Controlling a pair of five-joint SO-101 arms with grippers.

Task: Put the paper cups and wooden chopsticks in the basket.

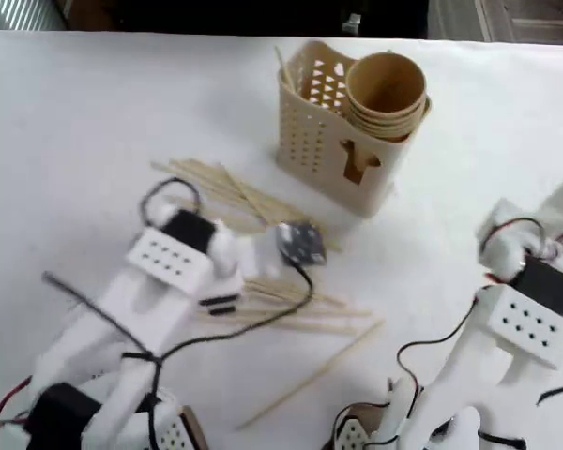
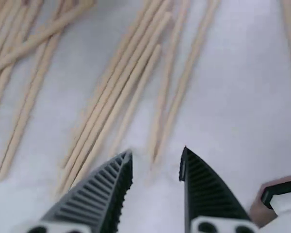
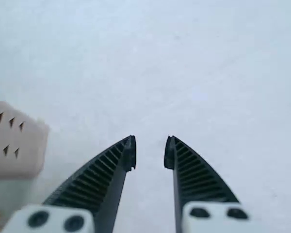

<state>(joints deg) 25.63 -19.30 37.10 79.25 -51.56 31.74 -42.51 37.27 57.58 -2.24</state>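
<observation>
The cream perforated basket (image 1: 328, 150) stands at the back middle of the white table, with a stack of paper cups (image 1: 387, 94) inside and one chopstick (image 1: 285, 66) leaning in its far corner. Wooden chopsticks (image 1: 230, 192) lie scattered in front of it, more lie in a bundle (image 1: 296, 309), and a single one (image 1: 310, 375) lies nearer the front. My left gripper (image 2: 156, 158) is open just above the chopsticks (image 2: 121, 92), with stick ends between its fingertips. My right gripper (image 3: 150, 148) is open over bare table, with a corner of the basket (image 3: 14, 145) to one side.
The left arm (image 1: 169, 258) stretches over the chopstick pile with black cables trailing. At the right edge, the right arm (image 1: 530, 319) is well apart from the basket. Bare table lies between the arms and to the far left.
</observation>
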